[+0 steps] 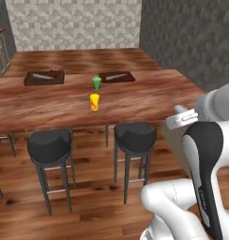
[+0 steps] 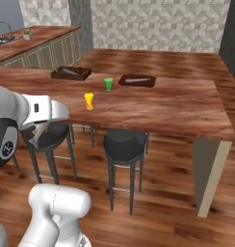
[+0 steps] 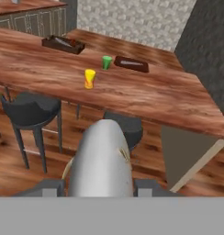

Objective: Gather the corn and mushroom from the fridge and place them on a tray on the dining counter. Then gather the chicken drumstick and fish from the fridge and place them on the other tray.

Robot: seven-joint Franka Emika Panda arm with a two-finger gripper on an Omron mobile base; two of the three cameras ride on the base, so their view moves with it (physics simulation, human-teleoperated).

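Note:
A long silver-grey fish [image 3: 101,160] sticks forward between my fingers, and my gripper [image 3: 100,188] is shut on it. I am on the near side of the dining counter [image 1: 50,105], above the stools. Two dark trays lie on the counter's far part: one to the left [image 1: 44,77] [image 3: 63,44] and one to the right [image 1: 117,76] [image 3: 131,64]. Each tray holds a pale shape too small to identify. The corn, the mushroom, the chicken drumstick and the fridge are out of view.
A yellow cup [image 1: 94,101] and a green cup [image 1: 96,83] stand mid-counter, between me and the trays. Two black stools [image 1: 49,145] [image 1: 135,136] stand along the near edge. The counter's right end rests on a beige panel [image 2: 208,159]. Kitchen cabinets [image 2: 37,50] run at the far left.

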